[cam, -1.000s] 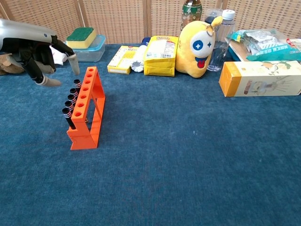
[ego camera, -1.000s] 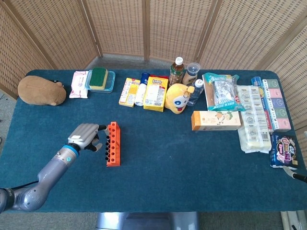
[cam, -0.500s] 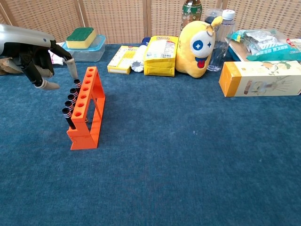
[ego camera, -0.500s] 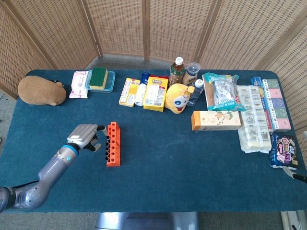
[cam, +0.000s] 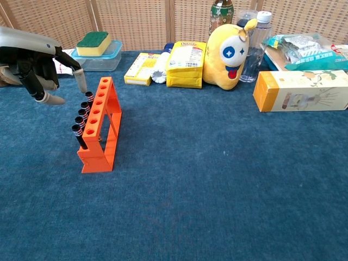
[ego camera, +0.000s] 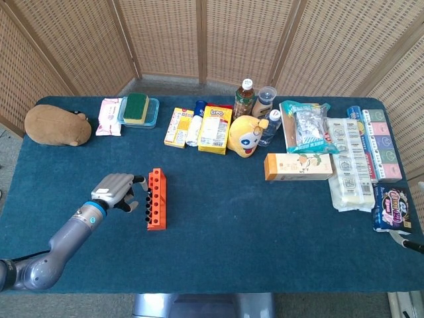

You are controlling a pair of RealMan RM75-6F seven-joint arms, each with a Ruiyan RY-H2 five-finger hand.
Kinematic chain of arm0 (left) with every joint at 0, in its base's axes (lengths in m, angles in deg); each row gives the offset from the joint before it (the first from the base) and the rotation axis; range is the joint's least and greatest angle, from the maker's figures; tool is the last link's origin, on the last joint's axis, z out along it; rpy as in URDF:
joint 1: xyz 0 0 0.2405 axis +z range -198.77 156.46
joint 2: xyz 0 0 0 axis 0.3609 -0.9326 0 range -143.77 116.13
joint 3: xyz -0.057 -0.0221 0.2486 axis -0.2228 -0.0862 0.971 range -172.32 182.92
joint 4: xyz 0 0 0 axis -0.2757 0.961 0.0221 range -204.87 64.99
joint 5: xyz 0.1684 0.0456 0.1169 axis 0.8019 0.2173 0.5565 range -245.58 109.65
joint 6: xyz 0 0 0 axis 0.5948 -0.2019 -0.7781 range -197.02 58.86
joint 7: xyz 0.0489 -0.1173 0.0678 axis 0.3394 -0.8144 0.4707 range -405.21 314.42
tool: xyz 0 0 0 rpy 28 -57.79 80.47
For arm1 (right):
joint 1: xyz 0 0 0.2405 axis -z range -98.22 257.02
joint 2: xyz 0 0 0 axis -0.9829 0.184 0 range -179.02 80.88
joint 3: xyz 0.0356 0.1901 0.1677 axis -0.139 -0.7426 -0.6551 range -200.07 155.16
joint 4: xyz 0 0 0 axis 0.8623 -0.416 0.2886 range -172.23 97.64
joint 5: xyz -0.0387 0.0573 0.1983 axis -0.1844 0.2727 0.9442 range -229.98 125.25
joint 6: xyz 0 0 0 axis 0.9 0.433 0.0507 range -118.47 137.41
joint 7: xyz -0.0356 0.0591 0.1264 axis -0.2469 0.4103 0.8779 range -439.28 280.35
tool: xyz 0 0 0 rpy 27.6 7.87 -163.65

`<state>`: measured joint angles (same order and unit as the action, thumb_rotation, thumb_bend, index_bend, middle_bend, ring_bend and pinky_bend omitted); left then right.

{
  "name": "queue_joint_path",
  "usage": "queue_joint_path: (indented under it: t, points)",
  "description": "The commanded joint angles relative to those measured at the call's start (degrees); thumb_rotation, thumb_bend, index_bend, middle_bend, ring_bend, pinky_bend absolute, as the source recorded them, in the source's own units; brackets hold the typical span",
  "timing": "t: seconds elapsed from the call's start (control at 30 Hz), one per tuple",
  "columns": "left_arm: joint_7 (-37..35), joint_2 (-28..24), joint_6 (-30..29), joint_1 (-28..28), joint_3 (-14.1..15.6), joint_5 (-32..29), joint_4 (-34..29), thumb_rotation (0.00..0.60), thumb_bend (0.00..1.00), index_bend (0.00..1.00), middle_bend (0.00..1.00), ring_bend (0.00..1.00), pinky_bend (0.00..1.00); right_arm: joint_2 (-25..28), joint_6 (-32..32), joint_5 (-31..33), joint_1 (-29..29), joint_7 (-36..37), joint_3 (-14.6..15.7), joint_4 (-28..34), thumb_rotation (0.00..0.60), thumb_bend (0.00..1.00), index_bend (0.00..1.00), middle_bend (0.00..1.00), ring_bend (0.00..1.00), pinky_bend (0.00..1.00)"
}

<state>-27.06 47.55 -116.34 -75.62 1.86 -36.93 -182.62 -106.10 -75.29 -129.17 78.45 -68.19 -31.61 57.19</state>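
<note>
On the left half of the blue-covered table (ego camera: 218,225), the left hand (ego camera: 118,191) hovers just beside an orange tube rack (ego camera: 156,198), on the rack's left side. Its fingers (cam: 80,79) are spread and slightly curled, holding nothing; in the chest view one fingertip points down toward the far end of the rack without clearly touching it. The rack stands upright with its long axis running away from the robot. A row of dark tubes (cam: 82,117) with striped caps leans out of its left face, set along the length of the rack. The grey forearm extends from the hand toward the lower left corner of the head view.

Along the far edge lie, from left to right, a brown plush animal (ego camera: 57,125), a pink wipes packet (ego camera: 110,117), a clear container topped by a green sponge (ego camera: 136,108), small yellow boxes (ego camera: 179,127), a larger yellow box (ego camera: 215,128), three bottles (ego camera: 244,97) and a yellow plush toy (ego camera: 246,136). An orange-and-white carton (ego camera: 298,167) lies on its side near the toy. Packaged goods (ego camera: 361,156) are grouped at the right end of the table. The right hand does not appear clearly in either view.
</note>
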Motion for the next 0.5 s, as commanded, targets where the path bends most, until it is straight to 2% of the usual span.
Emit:
queue_joint_path:
  t: [0.03,0.5]
  points:
    - [0.16,0.12,-0.03,-0.21,0.22,-0.24,0.05,0.600,0.37,0.36,1.00,1.00,1.00,0.03,0.01,0.05,0.01,-0.01,0.00,0.04,0.600,0.00,0.06,0.03,0.02,0.00]
    - [0.57,-2.02,-0.09,-0.88,1.33,-0.86,-1.67,0.600,0.37,0.36,1.00,1.00,1.00,-0.04,0.10,-0.04,-0.05,-0.15,0.10,0.07,0.600,0.00,0.06,0.03,0.03,0.00]
